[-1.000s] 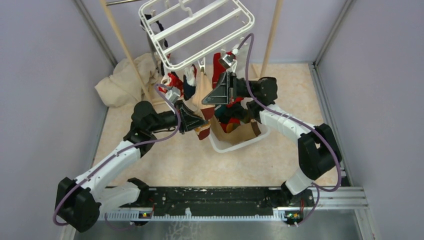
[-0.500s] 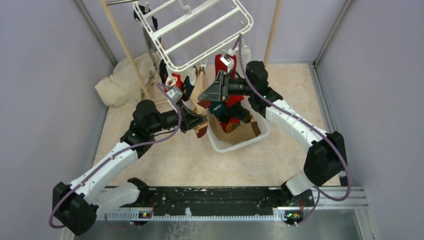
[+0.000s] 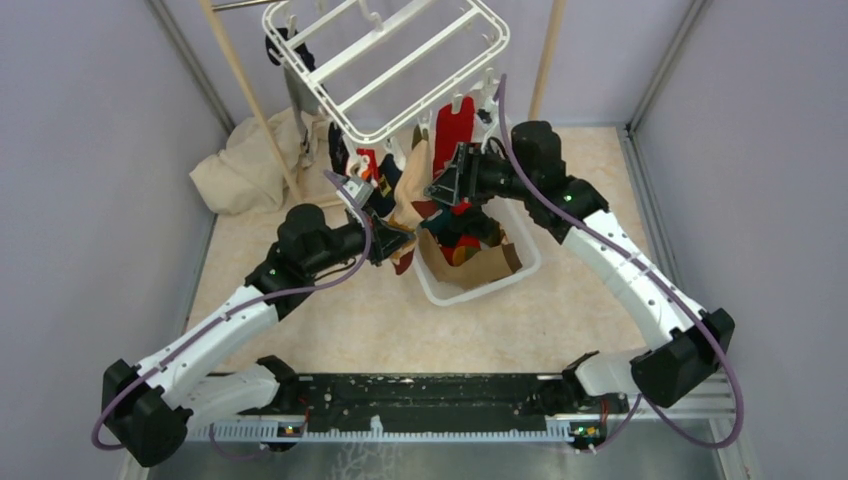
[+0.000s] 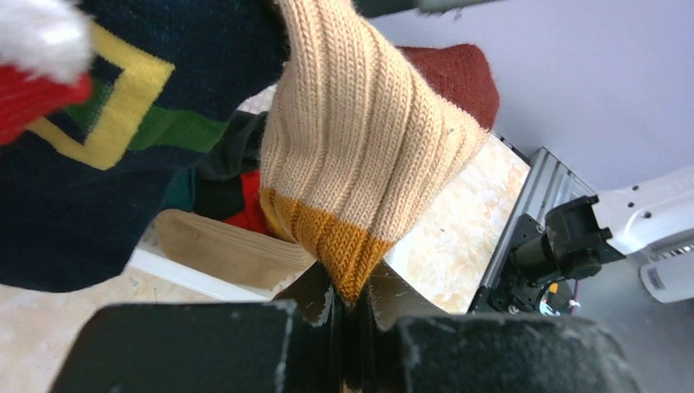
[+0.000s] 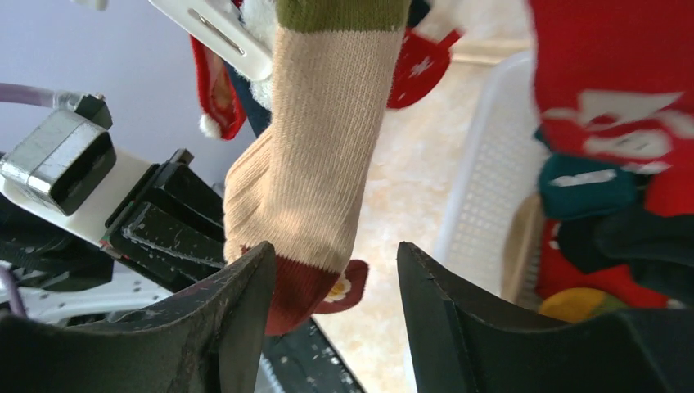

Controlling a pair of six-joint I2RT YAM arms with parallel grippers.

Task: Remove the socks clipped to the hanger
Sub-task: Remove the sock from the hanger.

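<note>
The white hanger (image 3: 385, 60) hangs at the top with several socks clipped under it: a red sock (image 3: 452, 122), a beige sock (image 3: 410, 185) and dark ones. My left gripper (image 4: 350, 299) is shut on the mustard band of a beige sock (image 4: 368, 147), next to a navy patterned sock (image 4: 98, 164). My right gripper (image 5: 335, 262) is open. A beige sock with a green cuff and a dark red toe (image 5: 315, 164) hangs from a white clip (image 5: 217, 33), its toe by my right gripper. Whether both views show the same beige sock is unclear.
A white slatted basket (image 3: 500, 280) under the hanger holds loose socks, one of them tan. Its wall (image 5: 491, 188) is just right of my right gripper. Two wooden poles (image 3: 245, 90) flank the hanger, and a beige cloth heap (image 3: 245, 170) lies at the back left.
My right gripper has opened from shut, and that arm has swung out to the right. The hanger has swung slightly. My left gripper stays shut on the sock's mustard band.
</note>
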